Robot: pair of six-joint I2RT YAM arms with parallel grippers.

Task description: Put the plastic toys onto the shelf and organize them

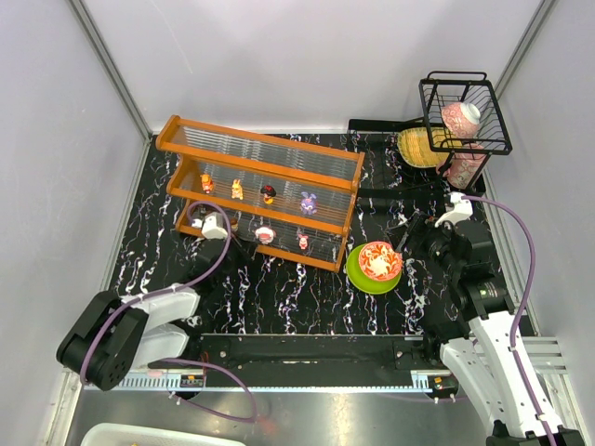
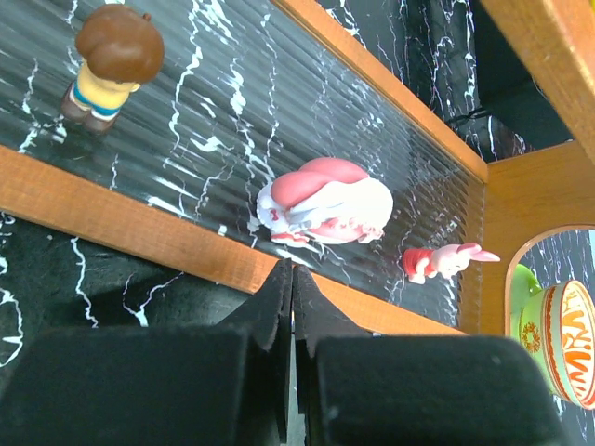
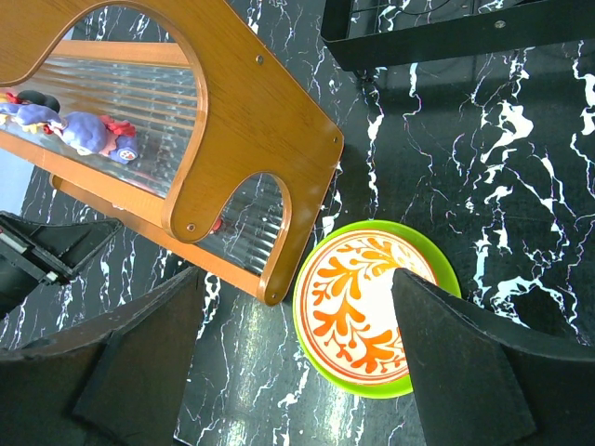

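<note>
Shelf (image 1: 260, 139) holding 7 plastic toys (image 1: 265, 234); left gripper (image 2: 291, 283) closed, right gripper (image 3: 297, 279) spread

Nearest: black marbled table (image 1: 279, 293), both arms reaching out over it from the near edge.

On the left, fingers (image 2: 270, 311) pressed flat together with nothing between them, tip right at the orange front rail of the shelf's lower level. Touching the rail or just short of it: cannot tell.

On the right, 2 fingers (image 3: 139, 358) standing well apart and gripping nothing. Between them in the right wrist view, a green plate (image 3: 367, 390) carrying a red-patterned bowl (image 3: 367, 311), just beside the shelf's right end panel.

Lower level, left to right in the left wrist view:
- brown-haired figurine (image 2: 107, 60) in a yellow top, off to the left of the closed fingers
- white-and-pink figurine (image 2: 325, 200), just beyond the fingertips, behind the rail
- pink figurine (image 2: 446, 260), near the end panel

All 3 on the clear ribbed panel, apart from one another.

Level above, left to right in the top view: orange toy (image 1: 206, 183), yellow toy (image 1: 237, 190), red-and-black toy (image 1: 269, 194), purple toy (image 1: 308, 202). Set in 1 row, evenly spaced, none touching.

Farthest, toward the table's right rear corner: black wire basket (image 1: 453, 79), well apart from the shelf.
</note>
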